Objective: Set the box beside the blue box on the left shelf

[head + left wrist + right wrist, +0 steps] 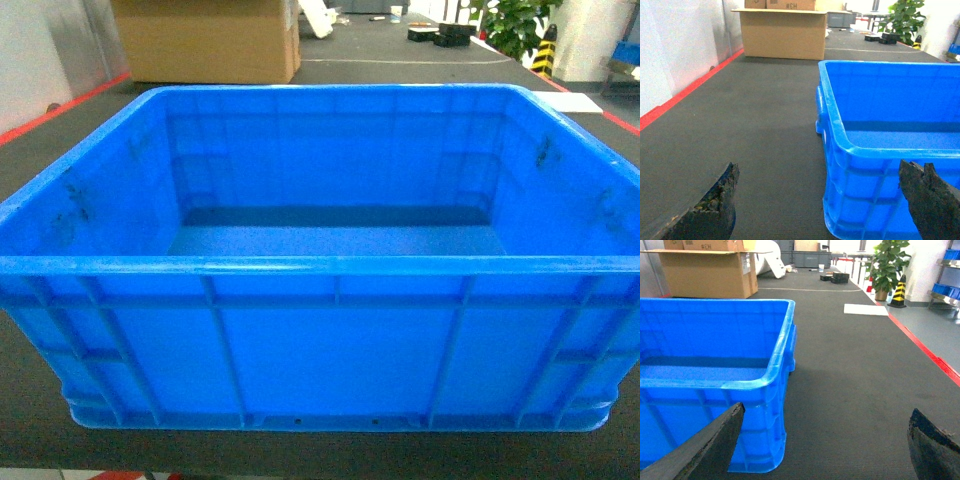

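Note:
The box (pixel 320 350), a large bright-blue crate with ribbed walls and an empty smooth floor, stands on the dark ribbed mat and fills the head view. In the left wrist view my left gripper (pixel 817 170) is open, its dark fingers straddling the box's (pixel 890 115) near left corner without touching it. My right gripper (pixel 827 410) is open too, with its left finger in front of the box's (pixel 705 355) near right corner and its right finger over bare mat. Neither gripper shows in the head view. The left shelf and the blue box on it are out of view.
A big open cardboard carton (pixel 205 40) stands behind the box at the far left. Red floor lines (pixel 685 92) (pixel 925 347) border the mat on both sides. Far right are a potted plant (pixel 887 265), a yellow-black cone (pixel 898 290) and a white sheet (pixel 866 309).

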